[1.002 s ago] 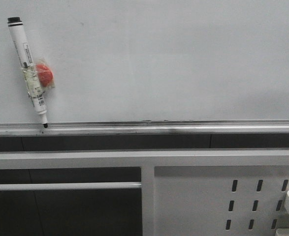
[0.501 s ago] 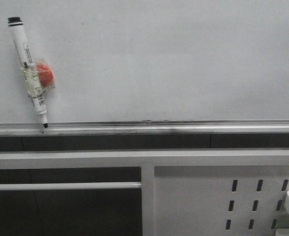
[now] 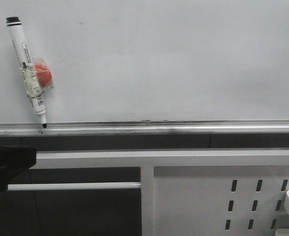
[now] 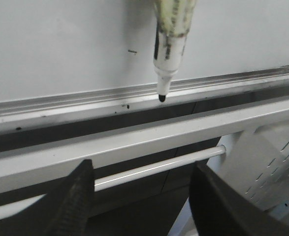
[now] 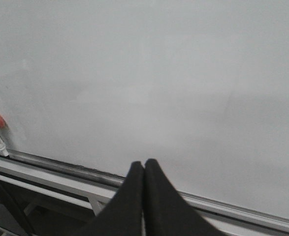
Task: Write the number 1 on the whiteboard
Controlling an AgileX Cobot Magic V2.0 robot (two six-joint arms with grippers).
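Reach step: left gripper [image 4: 142, 196], jaws spread and empty, sits at 6 o'clock of the white black-tipped marker pen [image 3: 27, 71] leaning on the pale glossy whiteboard [image 3: 174, 59], tip on its silver tray rail [image 3: 183, 129]. Right gripper [image 5: 144, 189] is pinched closed on nothing. No stroke drawn yet; next move likely needs a climb to the barrel.

Lab or classroom test bay — wall whiteboard [image 3: 183, 59] with tray rail [image 3: 159, 129], perforated white metal frame [image 3: 223, 196] below.

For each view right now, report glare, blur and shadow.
Front view: even light on the whiteboard, no glare, marker sharp, left pincer a dark blur. Left wrist view: marker tip crisp, near fingers soft. Right wrist view: hazy, low contrast.
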